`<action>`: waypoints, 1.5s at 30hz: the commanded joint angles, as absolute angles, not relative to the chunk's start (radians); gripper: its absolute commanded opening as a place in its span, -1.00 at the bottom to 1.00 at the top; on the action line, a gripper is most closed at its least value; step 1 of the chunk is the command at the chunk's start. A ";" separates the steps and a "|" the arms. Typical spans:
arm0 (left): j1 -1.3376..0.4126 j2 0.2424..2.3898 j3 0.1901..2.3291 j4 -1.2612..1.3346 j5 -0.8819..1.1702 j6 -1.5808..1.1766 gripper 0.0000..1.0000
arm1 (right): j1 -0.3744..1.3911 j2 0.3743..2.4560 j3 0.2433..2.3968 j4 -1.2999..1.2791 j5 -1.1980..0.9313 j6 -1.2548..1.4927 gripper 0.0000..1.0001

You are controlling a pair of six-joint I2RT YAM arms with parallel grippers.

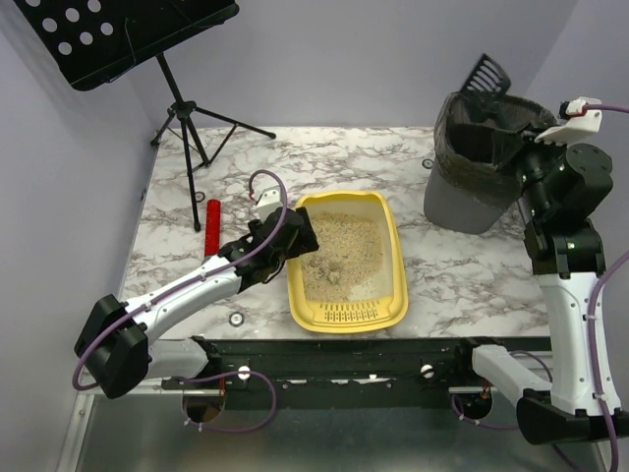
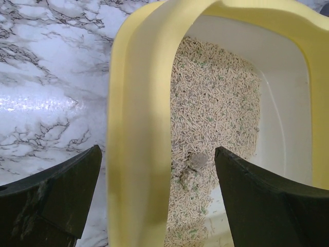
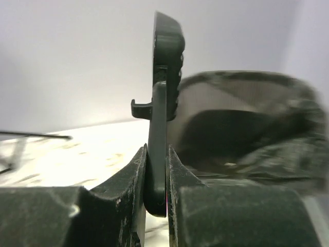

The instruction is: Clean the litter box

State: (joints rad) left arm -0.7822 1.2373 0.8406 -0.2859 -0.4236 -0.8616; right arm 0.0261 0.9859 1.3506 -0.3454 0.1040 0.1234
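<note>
So here's where we're at. The litter box sits around the middle of the marble-look table, with the slotted sieve end pointing toward the arm bases. The beige litter covers most of the floor. From the left wrist view we can see a bare pale strip along the far inside wall, plus a small greyish clump lying in the pellets.

The left pincer is spread wide apart and holding nothing. It's parked right at the box's left rim. In the wrist view the rim runs up between the two fingers, one finger over the table outside and the other over the litter inside. We can't tell if either finger actually touches the plastic.

The right pincer is up by the grey bin with the black bag, at the far right of the table. It's clamped tight on the handle of a black scoop. The scoop's slotted head sticks up above the far rim of the bin. In the right wrist view the bin is blurry, so we can't say what's in it.

Other stuff: a red stick-like thing lies on the table left of the box, well apart from it, and a black music stand stands at the far left corner.
</note>
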 commanded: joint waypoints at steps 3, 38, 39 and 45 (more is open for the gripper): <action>-0.765 1.276 0.861 -0.287 -0.374 -0.842 0.97 | 0.032 0.971 1.327 -0.428 -0.519 0.535 -0.99; -0.775 1.295 0.833 -0.330 -0.296 -0.861 0.15 | 0.758 1.231 1.295 -1.193 0.261 0.853 -0.99; -0.775 1.293 0.831 -0.319 -0.288 -0.858 0.15 | 0.759 1.245 1.290 -1.177 0.253 0.857 -0.99; -0.779 1.305 0.824 -0.284 -0.256 -0.859 0.10 | 0.762 1.324 1.169 -0.982 0.181 0.868 -0.99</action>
